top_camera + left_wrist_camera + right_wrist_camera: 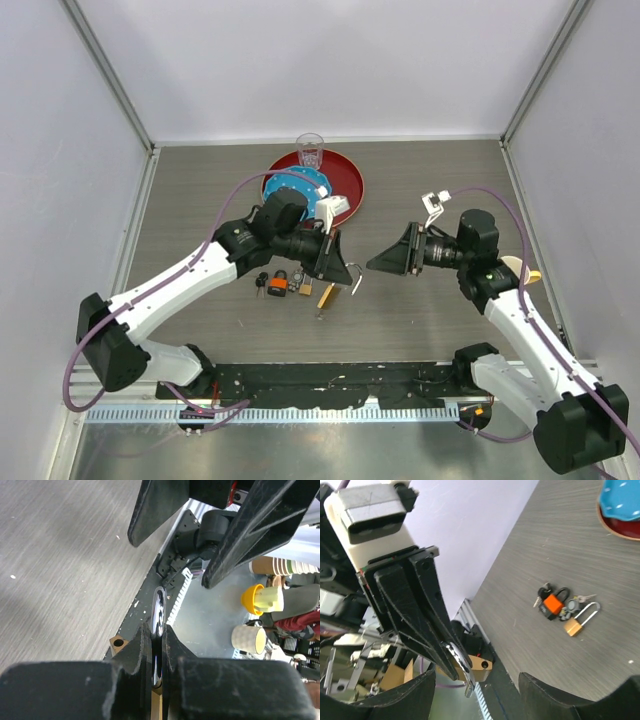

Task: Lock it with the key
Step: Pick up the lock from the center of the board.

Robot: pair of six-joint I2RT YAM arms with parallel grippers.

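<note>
The brass padlock with a silver shackle (328,294) is held off the grey wood-grain tabletop (200,200). Its long axis is set roughly along the fingers of the left hand (340,270), with the shackle's bow pointed past the fingertips toward the right hand (375,264) and the body carried low on the near side. The shackle is clamped edge-on between the left hand's closed jaws. The left arm is stretched from the near-left corner toward mid-table. The right hand is turned to face it, jaws spread and empty, with a gap between the two. The keys (543,591) are seen on the tabletop beside an orange padlock (551,604).
</note>
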